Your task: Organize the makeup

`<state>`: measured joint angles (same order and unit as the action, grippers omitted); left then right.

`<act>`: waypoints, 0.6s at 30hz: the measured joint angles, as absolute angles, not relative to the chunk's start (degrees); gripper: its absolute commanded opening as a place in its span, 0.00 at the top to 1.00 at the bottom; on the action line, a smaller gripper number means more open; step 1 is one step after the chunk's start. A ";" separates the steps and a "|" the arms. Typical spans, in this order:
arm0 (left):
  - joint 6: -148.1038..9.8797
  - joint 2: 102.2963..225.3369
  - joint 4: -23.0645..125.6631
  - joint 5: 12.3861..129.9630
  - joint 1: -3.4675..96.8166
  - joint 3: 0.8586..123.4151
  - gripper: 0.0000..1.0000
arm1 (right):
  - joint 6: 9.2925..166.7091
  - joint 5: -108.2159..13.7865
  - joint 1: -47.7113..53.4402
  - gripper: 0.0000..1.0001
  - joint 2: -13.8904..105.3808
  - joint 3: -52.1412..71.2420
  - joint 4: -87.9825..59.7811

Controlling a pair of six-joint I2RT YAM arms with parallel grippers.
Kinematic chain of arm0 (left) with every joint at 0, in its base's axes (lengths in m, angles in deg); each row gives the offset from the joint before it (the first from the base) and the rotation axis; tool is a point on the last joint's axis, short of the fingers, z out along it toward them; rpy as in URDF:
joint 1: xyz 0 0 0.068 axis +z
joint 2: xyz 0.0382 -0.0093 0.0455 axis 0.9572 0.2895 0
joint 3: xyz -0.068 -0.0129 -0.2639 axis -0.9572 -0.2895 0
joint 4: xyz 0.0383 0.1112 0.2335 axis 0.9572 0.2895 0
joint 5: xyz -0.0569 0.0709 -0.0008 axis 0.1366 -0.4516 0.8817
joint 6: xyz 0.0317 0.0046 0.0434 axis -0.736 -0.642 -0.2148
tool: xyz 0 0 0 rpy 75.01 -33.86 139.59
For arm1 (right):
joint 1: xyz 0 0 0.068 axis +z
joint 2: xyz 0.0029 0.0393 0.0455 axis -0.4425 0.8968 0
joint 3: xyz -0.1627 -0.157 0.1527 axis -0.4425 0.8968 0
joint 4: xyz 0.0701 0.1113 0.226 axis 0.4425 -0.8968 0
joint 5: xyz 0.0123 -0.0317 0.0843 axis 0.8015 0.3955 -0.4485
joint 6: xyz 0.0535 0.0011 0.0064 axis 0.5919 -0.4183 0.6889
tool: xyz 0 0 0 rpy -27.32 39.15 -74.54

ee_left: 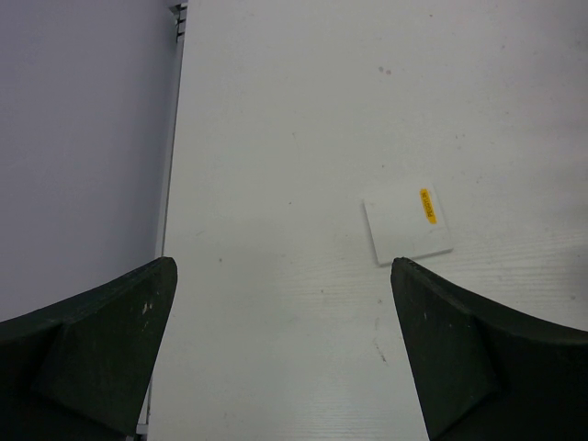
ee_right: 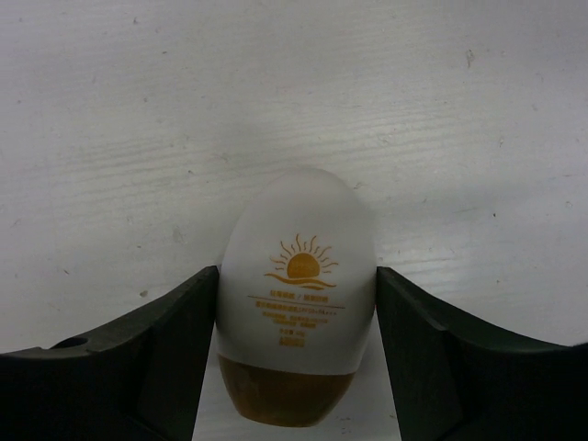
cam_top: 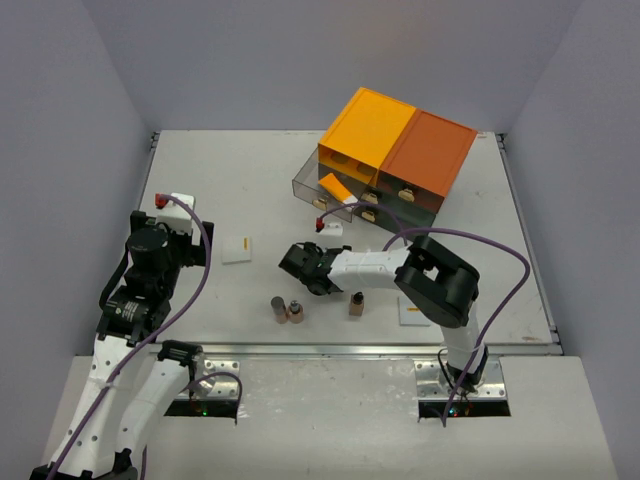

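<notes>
The right hand (ee_right: 296,272) pinches the white oval bottle (ee_right: 299,303) between its fingers, low on the bench (ee_right: 276,92). The left hand (ee_left: 283,263) is spread wide, with a flat white square (ee_left: 408,223) just ahead.

We found broad bare tabletop (cam_top: 230,170) ahead of the left pincer (ee_left: 283,264), its jaws spread wide around an open lane; only the flat white square (ee_left: 407,223) lay to the right of it. The white oval piece (ee_right: 299,276) filled the right pincer (ee_right: 296,271), both fingers against its sides. Three tiny brown bottles (cam_top: 296,312) crowded the near strip, and the drawer chest (cam_top: 395,150) blocked the far right corner
</notes>
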<state>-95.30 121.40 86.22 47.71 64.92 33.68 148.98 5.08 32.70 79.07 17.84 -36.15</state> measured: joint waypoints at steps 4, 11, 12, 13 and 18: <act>-95.32 121.43 86.20 47.72 64.92 33.69 0.00 | 144.85 4.54 32.70 0.54 79.01 18.76 -32.37; -95.37 121.58 86.24 47.74 64.92 33.78 0.00 | 132.53 -0.35 32.55 0.70 75.14 27.01 -16.86; -95.37 121.61 86.23 47.75 64.92 33.79 0.00 | 130.83 -1.31 32.53 0.71 74.60 27.99 -15.29; -95.37 121.64 86.22 47.76 64.92 33.80 0.00 | 129.09 -2.22 32.52 0.74 74.20 28.75 -13.92; -95.37 121.78 86.23 47.78 64.92 33.80 0.00 | 120.48 -7.49 32.59 0.79 73.62 30.65 -7.86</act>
